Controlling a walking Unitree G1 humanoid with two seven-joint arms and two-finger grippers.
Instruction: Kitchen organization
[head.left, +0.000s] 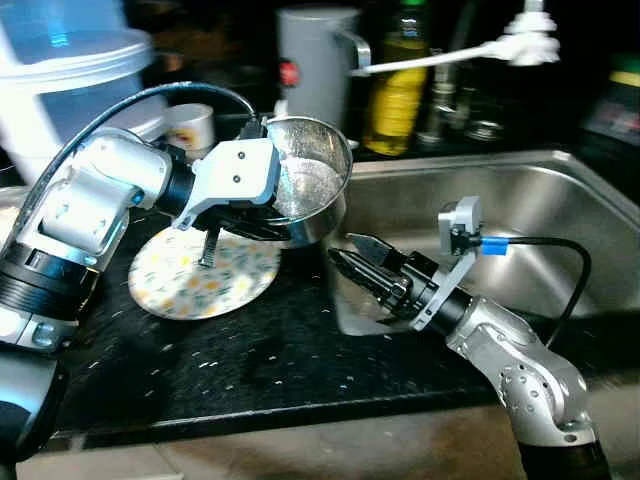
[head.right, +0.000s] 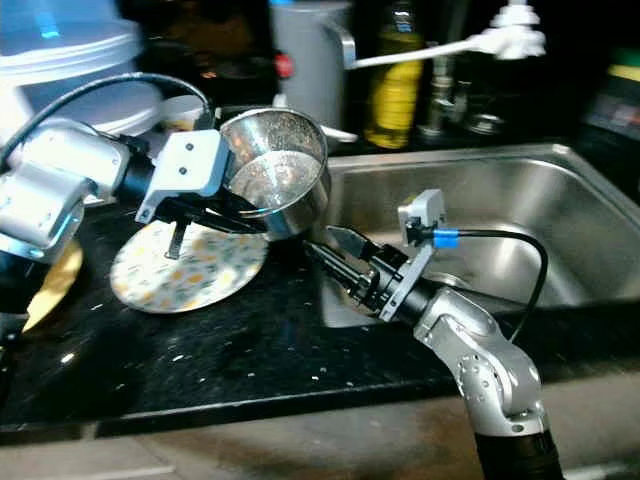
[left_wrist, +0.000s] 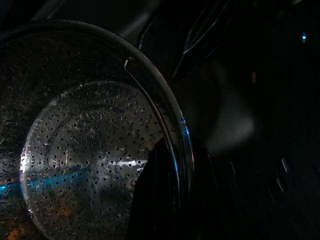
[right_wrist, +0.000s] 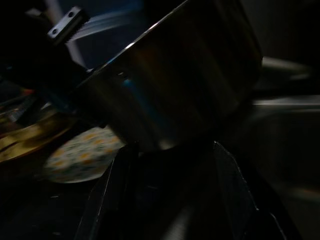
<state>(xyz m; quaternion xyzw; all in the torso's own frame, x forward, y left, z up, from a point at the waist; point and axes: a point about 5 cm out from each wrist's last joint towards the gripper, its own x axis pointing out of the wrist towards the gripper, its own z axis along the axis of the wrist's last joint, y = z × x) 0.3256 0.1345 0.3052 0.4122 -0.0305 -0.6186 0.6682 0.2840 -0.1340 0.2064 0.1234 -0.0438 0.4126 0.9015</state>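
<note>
A steel colander (head.left: 312, 186) with a perforated bottom hangs tilted over the black counter (head.left: 250, 360), its mouth facing up and toward me. My left gripper (head.left: 258, 224) is shut on its rim; one finger (left_wrist: 156, 200) lies across the rim (left_wrist: 170, 125). Under and beside it lies a floral plate (head.left: 205, 276). My right gripper (head.left: 346, 250) stands open just right of the colander's base, at the sink's near-left corner, its fingers (right_wrist: 107, 200) pointing at the colander wall (right_wrist: 185, 85) without touching it.
The steel sink (head.left: 500, 200) lies to the right. Behind stand a grey jug (head.left: 315, 60), an oil bottle (head.left: 398, 85), a white tap (head.left: 520, 45), a small cup (head.left: 190, 125) and a large plastic tub (head.left: 70, 70). A gold plate (head.right: 50, 285) lies far left.
</note>
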